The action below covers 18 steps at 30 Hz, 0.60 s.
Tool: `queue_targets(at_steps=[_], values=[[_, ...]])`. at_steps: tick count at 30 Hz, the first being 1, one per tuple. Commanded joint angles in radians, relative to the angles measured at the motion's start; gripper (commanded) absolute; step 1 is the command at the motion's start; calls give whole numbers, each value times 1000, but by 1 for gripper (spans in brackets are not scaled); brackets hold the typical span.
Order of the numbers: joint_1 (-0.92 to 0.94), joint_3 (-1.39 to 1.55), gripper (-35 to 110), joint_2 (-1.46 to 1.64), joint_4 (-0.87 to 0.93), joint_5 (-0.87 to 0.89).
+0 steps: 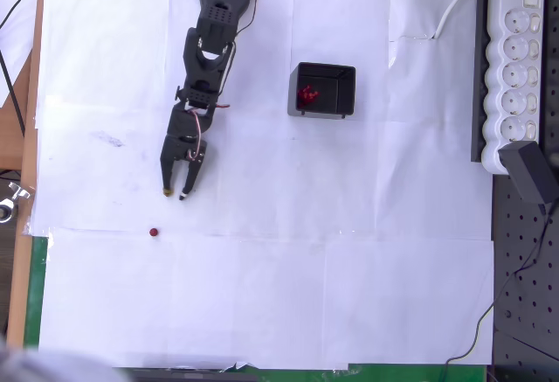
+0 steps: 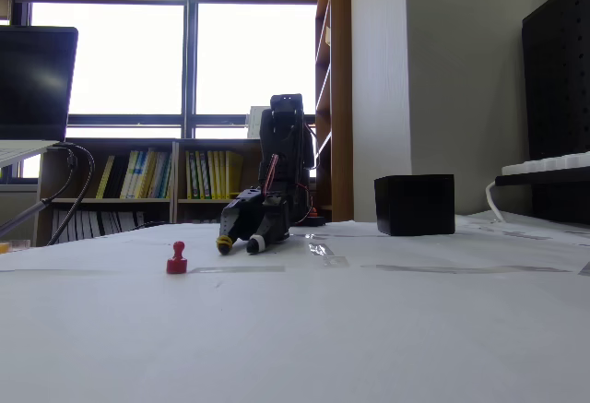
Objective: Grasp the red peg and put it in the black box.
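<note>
The red peg (image 1: 154, 232) stands alone on the white paper, a small dot from above; in the fixed view the red peg (image 2: 176, 259) is upright at the left. My black gripper (image 1: 175, 194) points down the picture, a short way above and to the right of the peg, open, with nothing between its fingers. Seen from the fixed view, the gripper (image 2: 240, 245) hovers just over the paper, to the right of the peg. The black box (image 1: 322, 90) sits to the right of the arm with several red pieces bunched inside. The black box (image 2: 415, 205) stands at the right.
A white power strip (image 1: 514, 67) lies along the right edge with a black adapter (image 1: 530, 172) beside it. White paper (image 1: 279, 295) covers the table. A wooden edge (image 1: 26, 155) runs down the left side.
</note>
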Motion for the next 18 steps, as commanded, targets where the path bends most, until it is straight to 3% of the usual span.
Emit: queue_targets(at_steps=[1,11,18], values=[[23,54,39,-17,-32,-3],[51,115,61,-3,3,20],[75,247,63,41,97,14]])
